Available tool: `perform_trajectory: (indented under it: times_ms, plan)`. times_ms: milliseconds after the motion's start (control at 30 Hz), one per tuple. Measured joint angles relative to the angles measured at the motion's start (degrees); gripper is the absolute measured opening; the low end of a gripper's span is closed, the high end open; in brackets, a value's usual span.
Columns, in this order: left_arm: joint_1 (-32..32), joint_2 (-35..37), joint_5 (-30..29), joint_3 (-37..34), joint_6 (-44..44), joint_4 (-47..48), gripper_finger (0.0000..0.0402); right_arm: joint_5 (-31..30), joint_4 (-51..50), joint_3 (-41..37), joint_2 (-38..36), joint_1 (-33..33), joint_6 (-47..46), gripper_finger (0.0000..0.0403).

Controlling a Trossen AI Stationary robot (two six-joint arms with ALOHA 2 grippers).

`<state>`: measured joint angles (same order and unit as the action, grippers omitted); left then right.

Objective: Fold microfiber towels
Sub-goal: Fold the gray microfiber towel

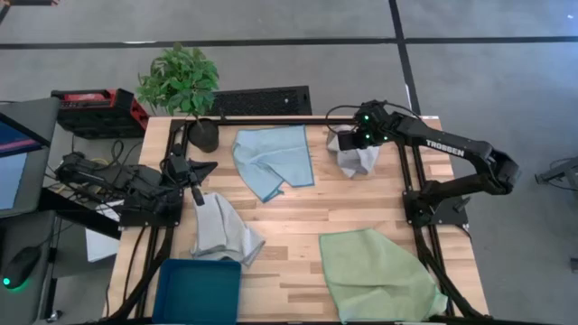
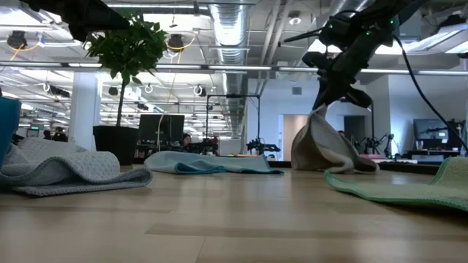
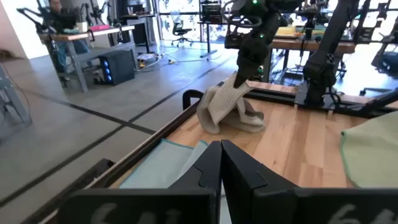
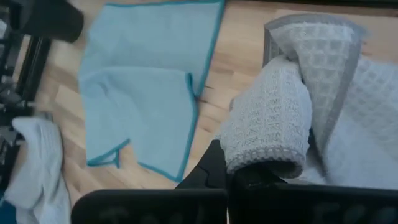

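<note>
Grey towel bunching in right pincer, clamped on its fold; lifting step underway. Next: carrying it, still bunched, toward table's middle as left arm reaches in.

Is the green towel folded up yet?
No. The green towel lies spread flat on the table, only slightly rumpled.

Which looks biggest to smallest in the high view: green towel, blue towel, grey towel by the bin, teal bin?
1. Green towel, clearly largest.
2. Blue towel.
3. Teal bin looks clearly bigger than the grey towel beside it, even though the bin is cut off by the picture's edge.
</note>
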<state>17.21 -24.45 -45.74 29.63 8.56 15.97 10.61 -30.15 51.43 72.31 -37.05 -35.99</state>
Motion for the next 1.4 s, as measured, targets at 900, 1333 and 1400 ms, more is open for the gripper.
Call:
perform_trajectory:
  times_ms: [900,1333,1400]
  plan:
    - [-19.5,-31.5,29.8,0.0,7.2,-21.6,0.011,9.1,-4.1,3.8,-0.3,13.6,10.6,0.0005]
    - [-21.2,-59.6,38.7,8.8,0.2,-39.4,0.011,7.1,-4.0,3.8,0.1,25.2,18.1,0.0006]
    - [-21.2,-63.8,39.3,12.6,-3.2,-38.5,0.011,7.1,-3.7,3.8,0.1,25.9,18.5,0.0006]
